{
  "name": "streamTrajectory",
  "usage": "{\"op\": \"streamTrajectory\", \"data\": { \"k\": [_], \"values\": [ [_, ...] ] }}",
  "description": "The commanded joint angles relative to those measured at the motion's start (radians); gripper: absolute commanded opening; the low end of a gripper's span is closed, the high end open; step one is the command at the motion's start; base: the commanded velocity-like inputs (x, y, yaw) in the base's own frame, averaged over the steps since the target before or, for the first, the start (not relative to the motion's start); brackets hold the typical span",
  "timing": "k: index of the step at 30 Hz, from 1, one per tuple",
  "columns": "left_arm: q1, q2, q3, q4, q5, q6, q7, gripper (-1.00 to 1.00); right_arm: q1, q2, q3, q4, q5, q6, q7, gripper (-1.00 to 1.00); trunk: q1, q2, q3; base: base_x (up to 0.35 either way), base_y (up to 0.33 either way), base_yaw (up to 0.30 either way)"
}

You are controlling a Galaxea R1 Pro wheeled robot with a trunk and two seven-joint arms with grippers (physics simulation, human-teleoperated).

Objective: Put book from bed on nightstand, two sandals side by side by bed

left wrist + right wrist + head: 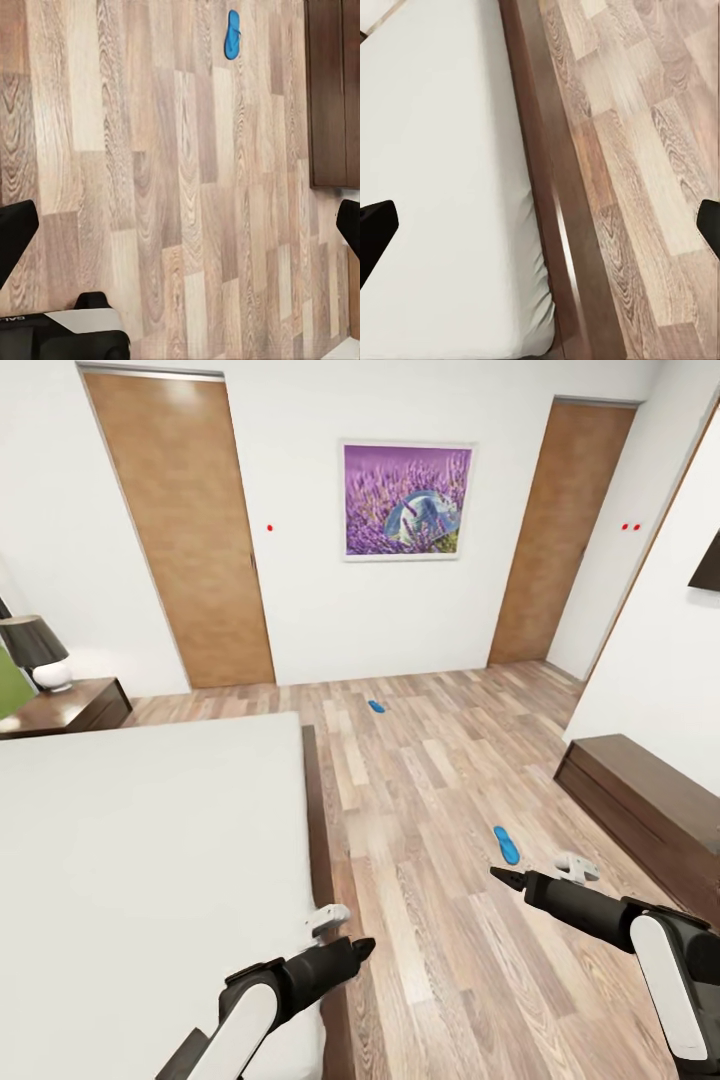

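While I look down over both arms, nightstand (70,707) and bed (150,840) sit left; my left gripper (358,950) and right gripper (503,877) both gape, empty. Two sandals (507,845) (376,707) lie well apart on the floor (430,780).

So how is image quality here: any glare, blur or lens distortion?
Head view: wide-angle, door edges lean, soft glare near its top, far sandal tiny. Left wrist view: floor grain sharp, near sandal crisp. Right wrist view: bright highlight along bed frame; mattress evenly lit.
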Motion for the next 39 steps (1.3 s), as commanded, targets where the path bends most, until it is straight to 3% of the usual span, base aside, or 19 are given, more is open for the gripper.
{"op": "streamTrajectory", "data": {
  "k": [1, 14, 39],
  "values": [
    [-0.001, 0.000, -0.002, -0.002, 0.010, 0.000, 0.010, 1.00, -0.001, 0.000, -0.001, 0.000, 0.009, 0.004, 0.010, 1.00, 0.001, -0.002, -0.002, 0.086, -0.281, 0.000],
    [-0.002, -0.001, -0.003, -0.002, 0.010, 0.000, 0.011, 1.00, -0.001, 0.000, -0.001, 0.000, 0.009, 0.004, 0.010, 1.00, 0.001, -0.002, -0.002, 0.010, -0.299, 0.000],
    [-0.002, -0.001, -0.001, -0.002, 0.010, 0.000, 0.009, 1.00, -0.001, 0.000, -0.001, 0.000, 0.009, 0.005, 0.011, 1.00, 0.001, -0.002, -0.002, -0.089, -0.314, 0.000]
  ]
}}
